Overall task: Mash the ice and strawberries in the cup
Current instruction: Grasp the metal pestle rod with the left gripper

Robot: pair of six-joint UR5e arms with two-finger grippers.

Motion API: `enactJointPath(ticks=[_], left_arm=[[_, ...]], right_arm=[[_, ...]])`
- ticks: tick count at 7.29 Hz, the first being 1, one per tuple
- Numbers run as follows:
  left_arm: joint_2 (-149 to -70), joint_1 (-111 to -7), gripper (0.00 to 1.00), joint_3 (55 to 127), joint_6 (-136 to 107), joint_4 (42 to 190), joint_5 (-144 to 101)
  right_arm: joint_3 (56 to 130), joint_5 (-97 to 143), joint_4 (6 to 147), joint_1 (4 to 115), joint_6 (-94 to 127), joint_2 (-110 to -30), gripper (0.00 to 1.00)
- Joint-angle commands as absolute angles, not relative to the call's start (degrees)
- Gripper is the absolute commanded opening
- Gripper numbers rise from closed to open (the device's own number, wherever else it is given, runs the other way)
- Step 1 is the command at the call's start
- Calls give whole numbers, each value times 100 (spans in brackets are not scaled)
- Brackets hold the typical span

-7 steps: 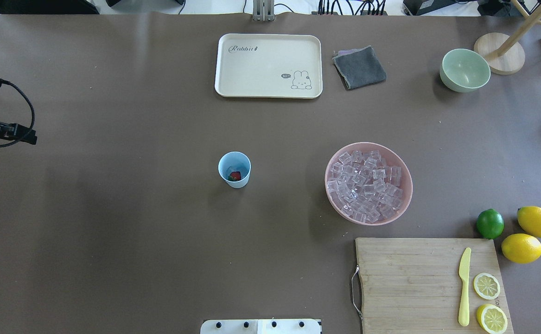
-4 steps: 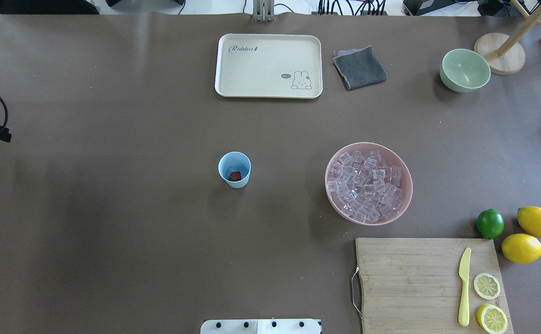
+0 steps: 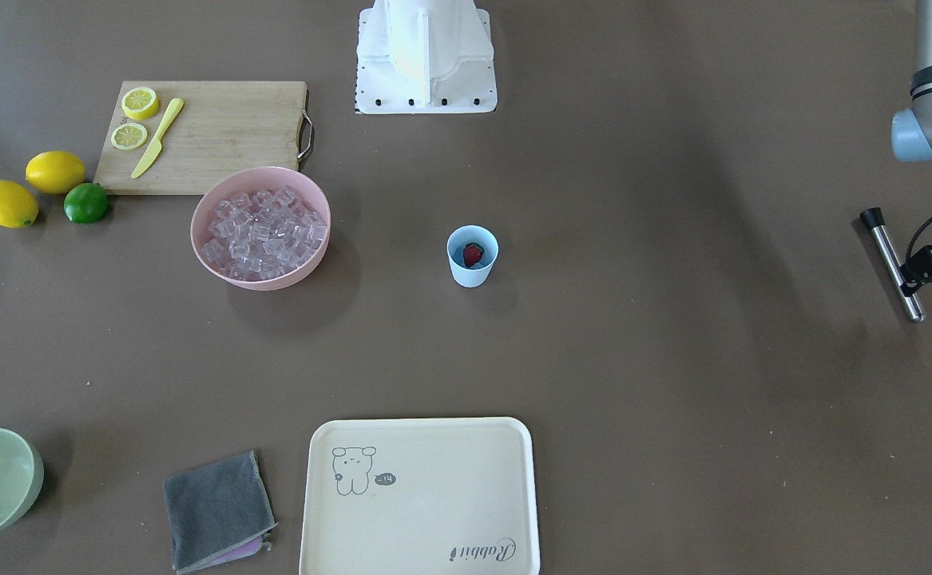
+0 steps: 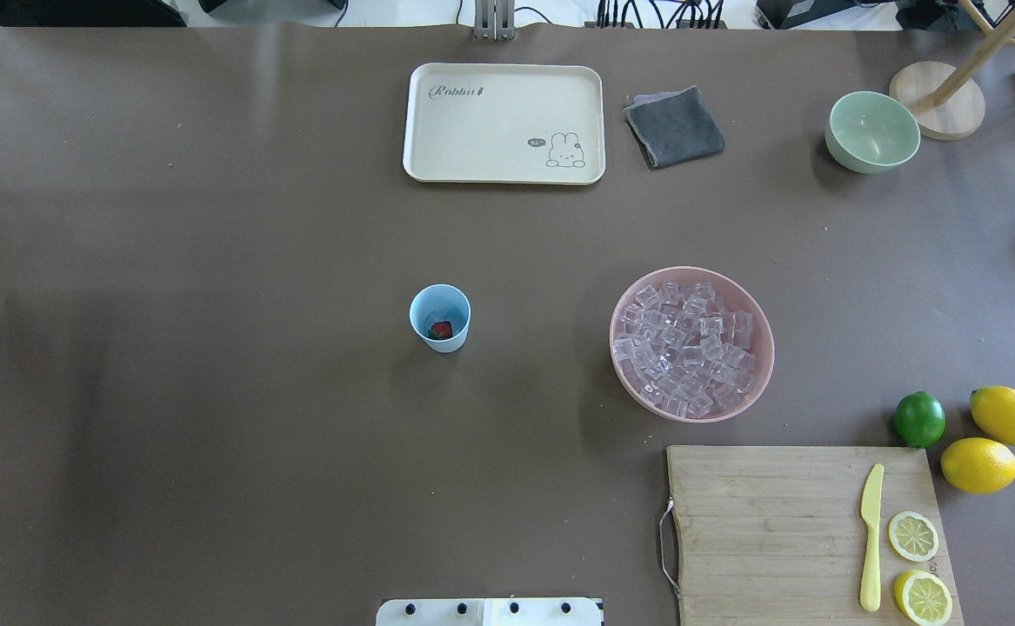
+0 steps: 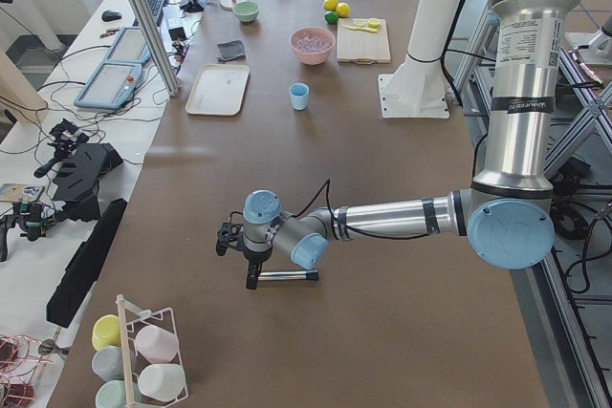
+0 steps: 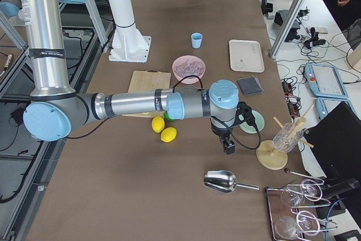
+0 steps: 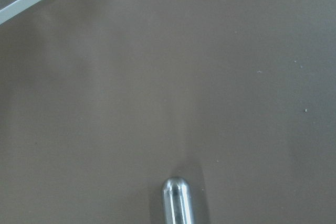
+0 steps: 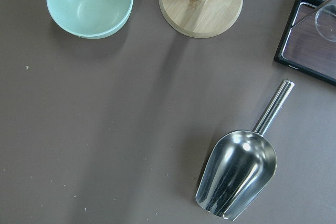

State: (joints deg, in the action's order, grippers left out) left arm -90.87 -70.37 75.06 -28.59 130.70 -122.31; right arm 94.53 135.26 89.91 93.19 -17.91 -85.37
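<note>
Overhead camera looks down from behind the robot base [image 4: 490, 611], front one faces it; both share the cup [image 4: 450, 344] centrally, tray [image 4: 504, 123] at twelve o'clock overhead.

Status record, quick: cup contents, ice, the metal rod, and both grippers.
cup: upright, centre of the table, apart from the pink bowl
strawberry: inside cup, looks whole
ice: heaped in pink bowl
metal rod: lying flat, far from cup
left gripper: down at the rod; open or shut unclear
right gripper: near the scoop; state unclear
mashing: not begun
</note>
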Motion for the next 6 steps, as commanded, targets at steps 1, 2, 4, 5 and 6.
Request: enactJointPath(ticks=[1, 2, 4, 5, 6], left_arm=[[-9061, -7005, 97, 7208, -3031, 13473, -12426], [-9070, -6996, 97, 7224, -3111, 13474, -12532], [-8861, -6856, 88, 7207, -3521, 14085, -12551], [-8859, -6786, 83, 7224, -3698, 14150, -12551], [-8851, -6750, 73, 7225, -3691, 14176, -12551]], right_arm=[[9544, 13526, 8991, 9412, -1793, -8552, 100], [9597, 13526, 8991, 9430, -1793, -8587, 100], [9580, 13526, 8991, 9439, -1793, -8596, 100], [9537, 13526, 8991, 9439, -1793, -8587, 100], [9519, 13518, 8991, 9439, -1793, -8604, 100]])
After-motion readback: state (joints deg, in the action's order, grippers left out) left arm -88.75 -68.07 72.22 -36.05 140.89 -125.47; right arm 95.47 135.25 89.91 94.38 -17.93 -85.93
